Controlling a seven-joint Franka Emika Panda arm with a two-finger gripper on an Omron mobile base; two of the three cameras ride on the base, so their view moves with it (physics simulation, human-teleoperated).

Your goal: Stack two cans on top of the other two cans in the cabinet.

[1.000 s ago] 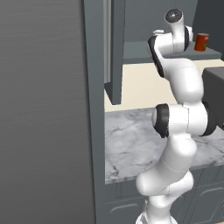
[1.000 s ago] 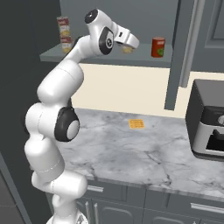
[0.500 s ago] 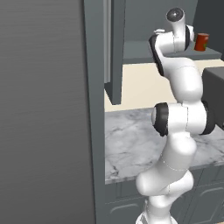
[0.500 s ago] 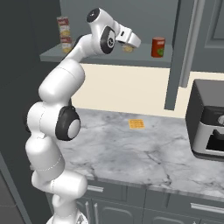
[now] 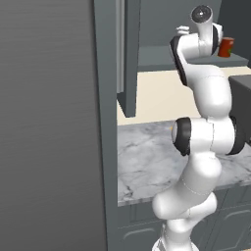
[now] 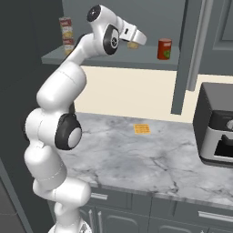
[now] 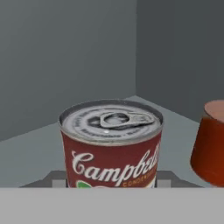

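Note:
My gripper (image 6: 133, 43) is up at the cabinet shelf (image 6: 113, 58) and shut on a red-and-white labelled can (image 7: 111, 144) with a metal pull-tab top. Its light grey fingertips (image 7: 54, 177) press against the can's two sides. The can's yellowish base (image 6: 133, 45) peeks out under the hand. The plain red-orange can (image 6: 164, 48) stands on the shelf just to the right, apart from the held can (image 7: 214, 144) (image 5: 226, 47). At the shelf's left end, two more labelled cans (image 6: 67, 32) stand one on the other. The cabinet's narrow door (image 6: 189, 54) hangs open at the right.
A marble counter (image 6: 136, 154) lies below the shelf with a small orange item (image 6: 142, 128) on it. A dark toaster oven (image 6: 218, 127) sits at the counter's right. A wide grey panel (image 5: 49, 122) walls off the left side.
The hand has crept slightly upward and toward the red-orange can, with the labelled can still in its grip. Nothing else moved.

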